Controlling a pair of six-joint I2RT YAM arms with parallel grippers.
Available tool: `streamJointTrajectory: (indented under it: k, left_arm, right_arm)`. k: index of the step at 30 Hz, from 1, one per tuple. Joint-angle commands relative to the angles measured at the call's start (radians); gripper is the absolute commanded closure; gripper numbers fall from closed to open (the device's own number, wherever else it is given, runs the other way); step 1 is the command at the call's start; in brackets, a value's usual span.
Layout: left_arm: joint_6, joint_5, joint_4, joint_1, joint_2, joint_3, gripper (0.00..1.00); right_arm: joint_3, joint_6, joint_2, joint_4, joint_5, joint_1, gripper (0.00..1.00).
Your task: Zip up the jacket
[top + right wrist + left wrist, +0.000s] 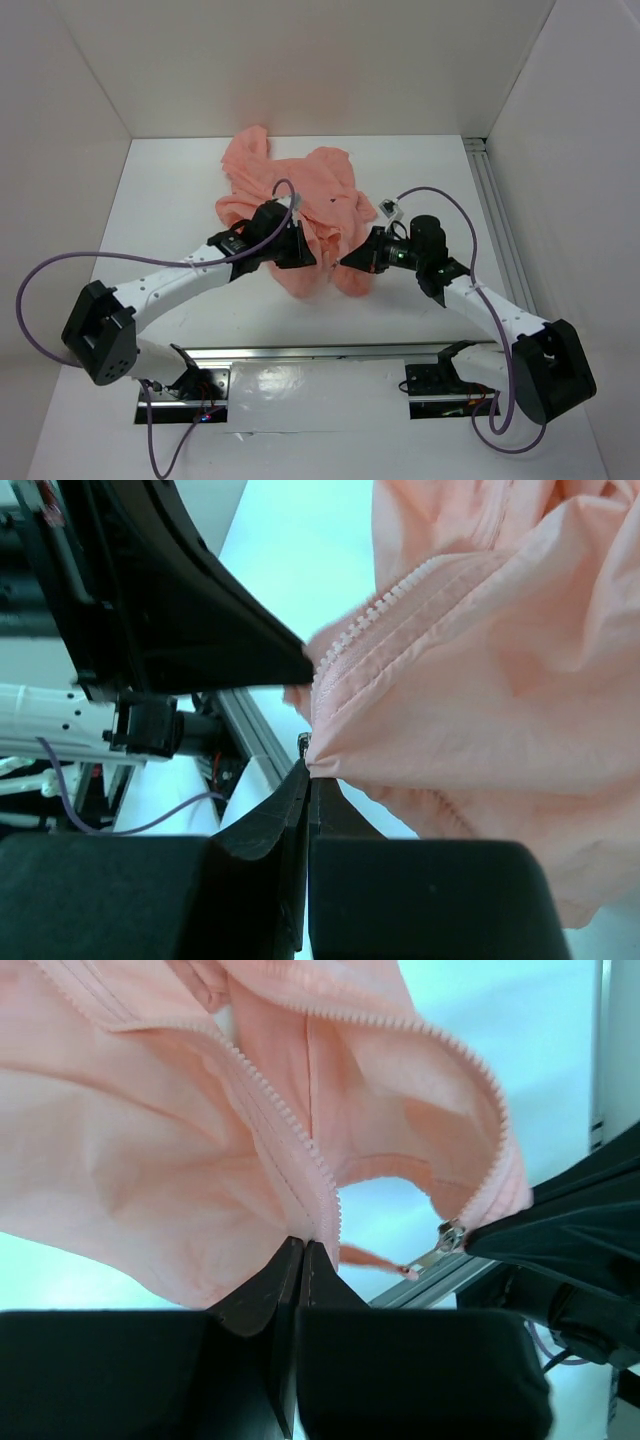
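Nearest the near edge of the surface (160,200), the left gripper (303,1250) is pressed together on the jacket (300,190), pinching the hem right beside one row of zipper teeth (270,1100). The right gripper (308,775) is likewise clamped on fabric, at the lower end of the opposite zipper edge. The small pale zipper pull (449,1232) hangs just beside its fingertip in the left wrist view. The two grippers are near each other but not touching, with the open front gaping between them.

The step in hand looks like bringing the two bottom zipper ends together so the loose end can seat in the slider. To do it well, the hem should stay taut, the two rows of teeth should be level and parallel, and the approach should be slow. Thin fabric like this is likely to fold into the slider if it sags.

Beyond the grippers, the rest of the jacket lies crumpled on the middle of the surface and reaches toward the far edge, with one sleeve bunched at the far left.
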Motion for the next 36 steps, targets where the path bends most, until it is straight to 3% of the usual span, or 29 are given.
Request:
streamJointTrajectory:
  k: [1,7,11,36]
  left_arm:
    - [0.038,0.070,0.161,0.034,-0.078,-0.052,1.00]
    - [0.001,0.093,0.377,0.043,-0.161,-0.193,1.00]
    - [-0.011,0.133,0.422,0.043,-0.175,-0.213,1.00]
    - [-0.077,0.116,0.471,0.043,-0.222,-0.221,1.00]
  right_arm:
    - [-0.029,0.036,-0.025,0.090,-0.059,-0.005,1.00]
    - [-0.040,0.065,-0.005,0.132,-0.125,-0.005,1.00]
    - [-0.040,0.065,-0.005,0.141,-0.134,-0.005,1.00]
    - [-0.061,0.166,0.056,0.317,-0.214,-0.005,1.00]
